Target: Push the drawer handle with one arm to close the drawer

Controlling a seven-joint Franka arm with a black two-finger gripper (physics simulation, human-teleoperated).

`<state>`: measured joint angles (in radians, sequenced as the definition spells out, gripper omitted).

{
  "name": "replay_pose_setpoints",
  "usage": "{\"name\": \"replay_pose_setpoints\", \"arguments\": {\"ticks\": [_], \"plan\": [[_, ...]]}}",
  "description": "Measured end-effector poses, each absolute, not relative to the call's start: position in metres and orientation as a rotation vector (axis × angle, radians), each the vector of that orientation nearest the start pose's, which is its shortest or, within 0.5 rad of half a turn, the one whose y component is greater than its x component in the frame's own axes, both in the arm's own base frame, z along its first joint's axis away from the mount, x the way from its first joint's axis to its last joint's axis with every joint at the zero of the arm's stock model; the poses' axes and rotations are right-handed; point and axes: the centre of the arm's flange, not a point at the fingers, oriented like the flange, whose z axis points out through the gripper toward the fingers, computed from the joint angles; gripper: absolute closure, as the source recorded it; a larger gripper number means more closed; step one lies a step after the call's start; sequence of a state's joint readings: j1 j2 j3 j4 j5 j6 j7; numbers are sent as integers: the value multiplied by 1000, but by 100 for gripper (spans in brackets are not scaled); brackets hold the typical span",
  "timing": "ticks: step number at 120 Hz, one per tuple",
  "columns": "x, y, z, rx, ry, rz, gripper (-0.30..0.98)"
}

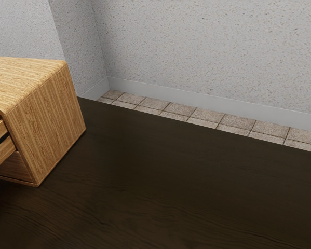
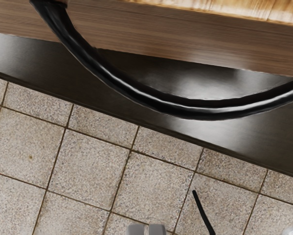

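At the exterior view's left edge stands the wooden cabinet (image 1: pixel 51 124), with a drawer (image 1: pixel 0 154) pulled out toward that edge and partly cut off. Across the wrist view curves the black drawer handle (image 2: pixel 200 110), in front of the brown wooden drawer front (image 2: pixel 185 44). At the lower edge of the wrist view, the grey tips of my gripper (image 2: pixel 146 229) are side by side, nearly touching, with nothing between them. They appear apart from the handle, on its side away from the drawer front.
The dark table (image 1: pixel 171 181) carries the cabinet; its edge (image 2: pixel 151 128) runs below the handle in the wrist view. Beyond lies the tiled floor (image 2: pixel 87 161), with a thin black strip (image 2: pixel 203 210) over it. Speckled walls (image 1: pixel 212 46) stand behind the table.
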<state>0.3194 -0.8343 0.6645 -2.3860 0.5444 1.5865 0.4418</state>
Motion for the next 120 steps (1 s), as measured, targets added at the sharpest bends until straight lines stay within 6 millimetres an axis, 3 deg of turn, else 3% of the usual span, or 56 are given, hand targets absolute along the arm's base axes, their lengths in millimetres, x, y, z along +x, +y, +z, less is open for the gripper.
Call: {"name": "replay_pose_setpoints", "arguments": {"ticks": [34,120], "plan": [[127,334,517,-3114,-365,139,79],[155,333,512,-3130,-267,86,78]]}}
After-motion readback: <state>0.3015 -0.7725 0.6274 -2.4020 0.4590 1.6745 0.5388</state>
